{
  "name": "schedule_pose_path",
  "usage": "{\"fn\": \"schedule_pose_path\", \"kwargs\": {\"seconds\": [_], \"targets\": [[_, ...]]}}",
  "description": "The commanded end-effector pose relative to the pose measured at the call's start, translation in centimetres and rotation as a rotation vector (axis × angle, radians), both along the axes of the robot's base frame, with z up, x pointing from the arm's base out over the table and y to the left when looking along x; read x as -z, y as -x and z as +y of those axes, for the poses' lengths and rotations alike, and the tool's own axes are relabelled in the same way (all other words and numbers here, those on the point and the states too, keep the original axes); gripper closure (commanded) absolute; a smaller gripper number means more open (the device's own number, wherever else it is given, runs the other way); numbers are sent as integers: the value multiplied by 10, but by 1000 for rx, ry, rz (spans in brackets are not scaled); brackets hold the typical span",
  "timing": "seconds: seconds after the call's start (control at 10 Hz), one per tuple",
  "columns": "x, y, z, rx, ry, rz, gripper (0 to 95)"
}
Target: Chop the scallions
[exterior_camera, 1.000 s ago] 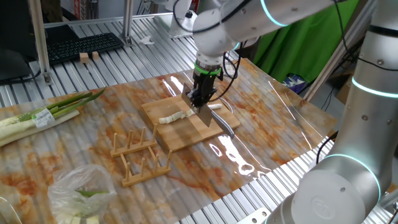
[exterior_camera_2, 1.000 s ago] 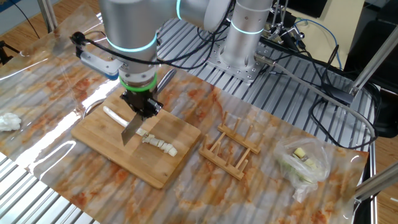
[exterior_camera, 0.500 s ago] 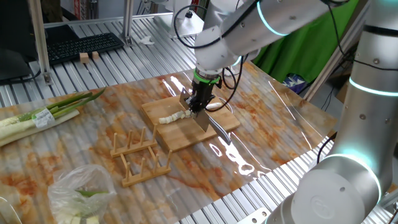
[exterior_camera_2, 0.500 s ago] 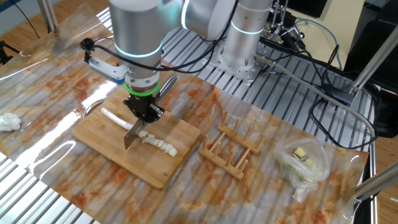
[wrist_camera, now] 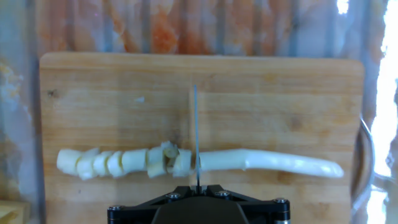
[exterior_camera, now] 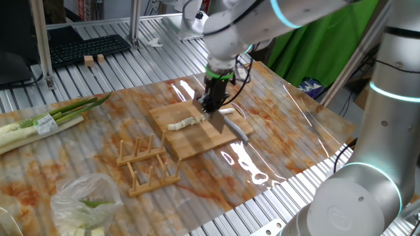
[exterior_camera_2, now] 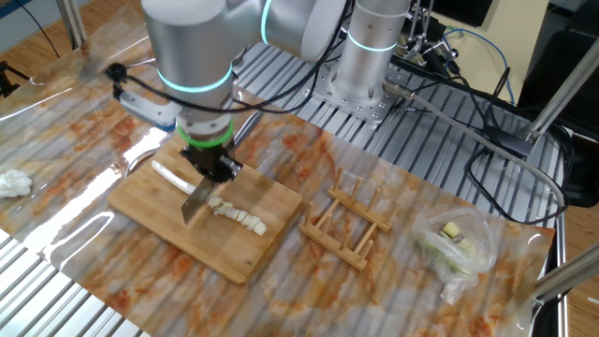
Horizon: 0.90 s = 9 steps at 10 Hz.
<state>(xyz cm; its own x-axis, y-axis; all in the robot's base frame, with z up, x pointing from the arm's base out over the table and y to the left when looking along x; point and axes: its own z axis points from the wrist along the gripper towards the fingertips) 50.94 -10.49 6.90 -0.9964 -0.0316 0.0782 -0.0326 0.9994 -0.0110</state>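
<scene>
Plastic bag (exterior_camera: 82, 204) of green bits sits nearest, at the table's left corner, with a wooden rack (exterior_camera: 146, 164) just beyond it. Past the rack lies the wooden board (exterior_camera: 197, 128) — the scallions (wrist_camera: 186, 162) rest across it, left part cut into stubby segments, right part whole. My pincer (exterior_camera: 214, 103) points straight down over the board, clamped tight on a knife (exterior_camera_2: 198, 198), blade edge at the cut line. Farther left, a green-and-white bundle (exterior_camera: 46, 121) lies on the table.
</scene>
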Motion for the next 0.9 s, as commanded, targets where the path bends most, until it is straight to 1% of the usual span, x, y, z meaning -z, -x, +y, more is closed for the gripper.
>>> {"fn": "schedule_pose_path", "kwargs": {"seconds": [0.1, 0.2, 0.3, 0.5, 0.9], "targets": [[-3, -1, -3, -3, 0, 3, 950], [-5, 0, -4, -8, 3, 0, 950], [-5, 1, -6, -15, 8, -2, 950], [-5, 0, -8, -20, 6, -3, 950], [1, -1, -15, -29, -1, -2, 950]]}}
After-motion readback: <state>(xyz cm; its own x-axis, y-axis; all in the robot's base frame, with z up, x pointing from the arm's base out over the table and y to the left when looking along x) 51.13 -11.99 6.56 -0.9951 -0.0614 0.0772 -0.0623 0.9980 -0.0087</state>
